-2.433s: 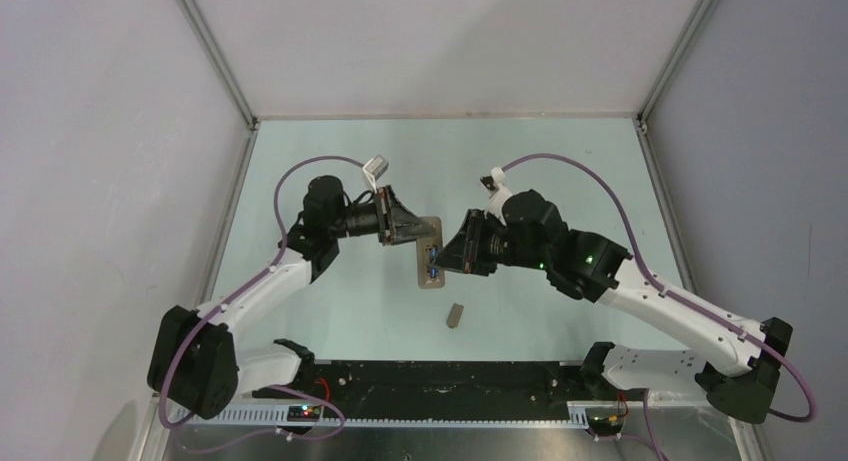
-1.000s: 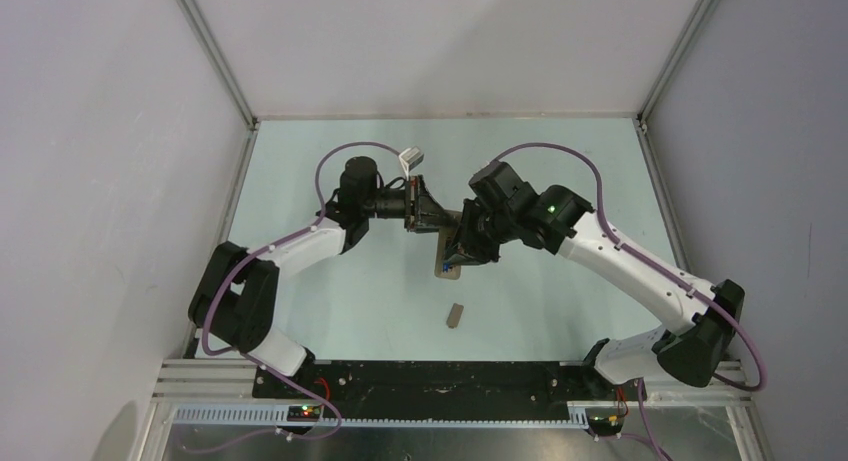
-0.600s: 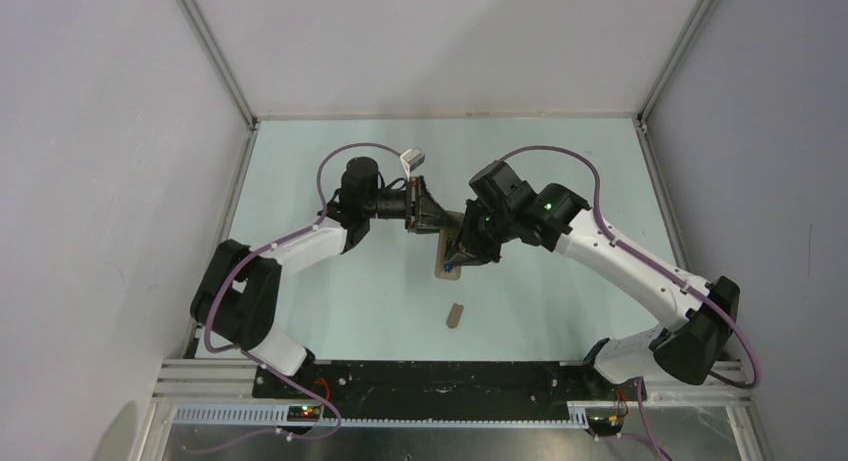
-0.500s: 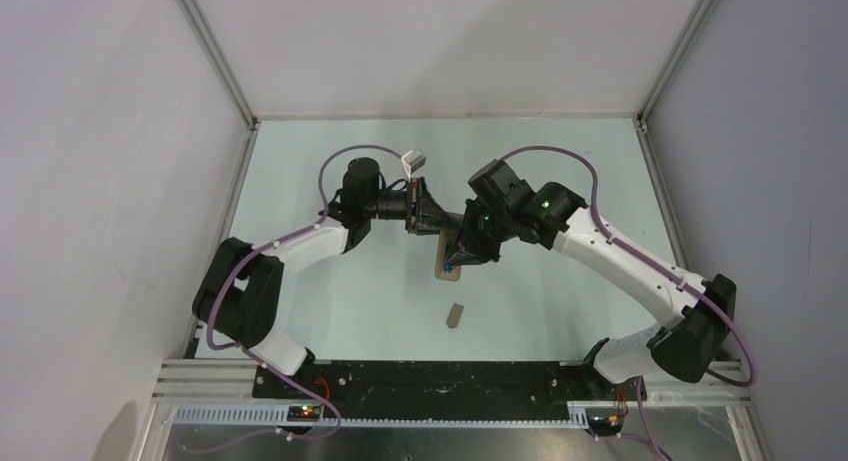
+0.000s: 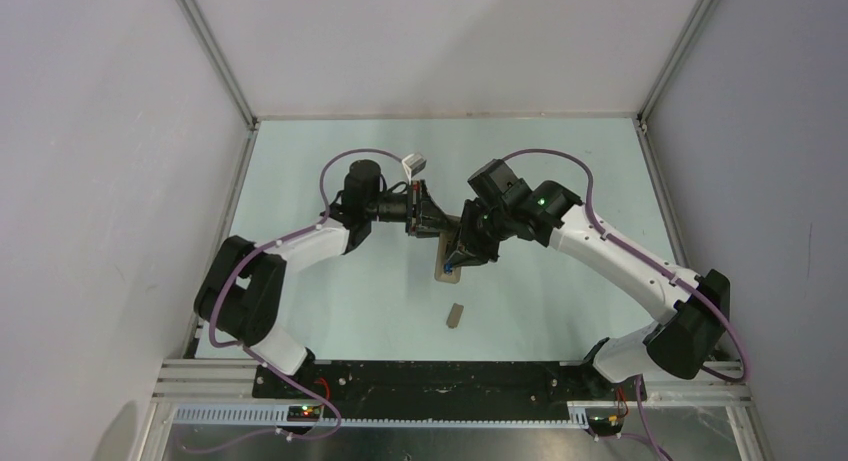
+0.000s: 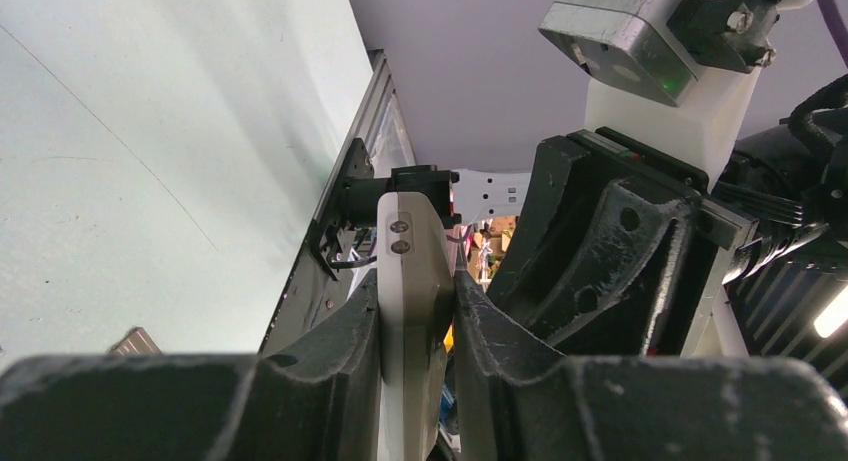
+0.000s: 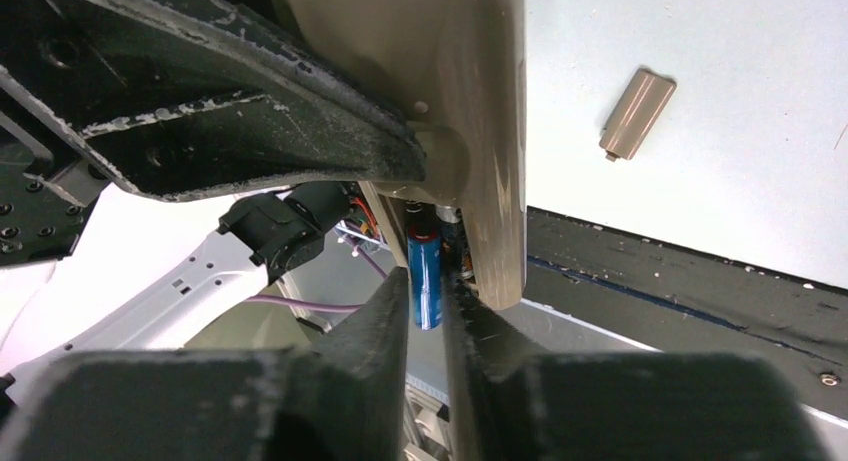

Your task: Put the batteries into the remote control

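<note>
Jaws: left gripper (image 6: 416,316) clenched on remote control (image 6: 410,251), held over table (image 5: 330,301) centre; right gripper (image 7: 427,306) pinching blue battery (image 7: 425,273) at remote's open bay. Insertion unfinished; dark battery unclear; cover (image 7: 637,113) off, toward table's near edge.

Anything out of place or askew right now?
Nothing stands out. The battery cover lies loose on the table, apart from the remote control in the left hand, as expected; the right hand holds the blue battery at the remote's back.

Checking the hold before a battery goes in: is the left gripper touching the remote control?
Touching. The left wrist view shows the left gripper with both fingers pressed against the sides of the remote control, no gap visible.
</note>
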